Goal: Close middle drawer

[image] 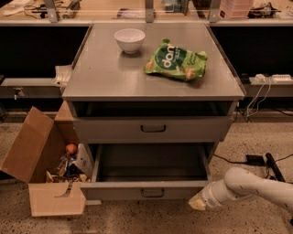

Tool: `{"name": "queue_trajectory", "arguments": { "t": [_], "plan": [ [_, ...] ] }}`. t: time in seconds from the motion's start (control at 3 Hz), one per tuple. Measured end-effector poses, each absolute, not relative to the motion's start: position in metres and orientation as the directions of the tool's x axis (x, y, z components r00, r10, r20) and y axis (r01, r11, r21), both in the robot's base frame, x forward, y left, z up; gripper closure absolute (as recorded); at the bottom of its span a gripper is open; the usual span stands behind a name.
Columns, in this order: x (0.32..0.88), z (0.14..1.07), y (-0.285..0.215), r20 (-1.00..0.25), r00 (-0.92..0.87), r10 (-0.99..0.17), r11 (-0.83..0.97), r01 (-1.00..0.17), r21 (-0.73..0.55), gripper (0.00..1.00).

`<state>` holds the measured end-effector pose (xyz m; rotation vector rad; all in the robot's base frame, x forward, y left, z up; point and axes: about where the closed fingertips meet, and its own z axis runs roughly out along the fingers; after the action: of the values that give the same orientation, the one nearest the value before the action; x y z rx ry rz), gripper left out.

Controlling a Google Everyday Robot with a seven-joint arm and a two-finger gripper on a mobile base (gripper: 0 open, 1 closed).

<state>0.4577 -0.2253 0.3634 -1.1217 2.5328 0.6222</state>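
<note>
Sitting by the front corner of one open middle drawer (120, 191) — one claw (198, 203), grip unreadable.

Speckled floor (137, 221). Grey metal cabinet (151, 73) in middle. Long tan bench (98, 9) behind, dark underneath. Open cardboard box (27, 155) on floor, left. White power strip (274, 77), black cable (225, 160) at right. Warm, dim light.

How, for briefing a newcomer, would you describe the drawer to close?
Find the grey cabinet with a white bowl on top. The middle drawer sits below the upper drawer, gripper beside its front right corner. Unlike that neighbour, it is pulled far out.
</note>
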Motion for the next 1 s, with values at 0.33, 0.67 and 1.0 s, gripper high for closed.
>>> {"name": "queue_trajectory", "arguments": {
  "t": [0.33,0.67,1.0],
  "plan": [
    [0.459,0.364,-0.225,-0.439,-0.651,-0.619,0.606,-0.751,0.261,1.00],
    [0.466,0.365,-0.227,-0.470,-0.664,-0.582,0.641,-0.730,0.237,1.00],
    [0.477,0.368,-0.227,-0.508,-0.657,-0.557,0.658,-0.722,0.212,1.00]
  ]
}}
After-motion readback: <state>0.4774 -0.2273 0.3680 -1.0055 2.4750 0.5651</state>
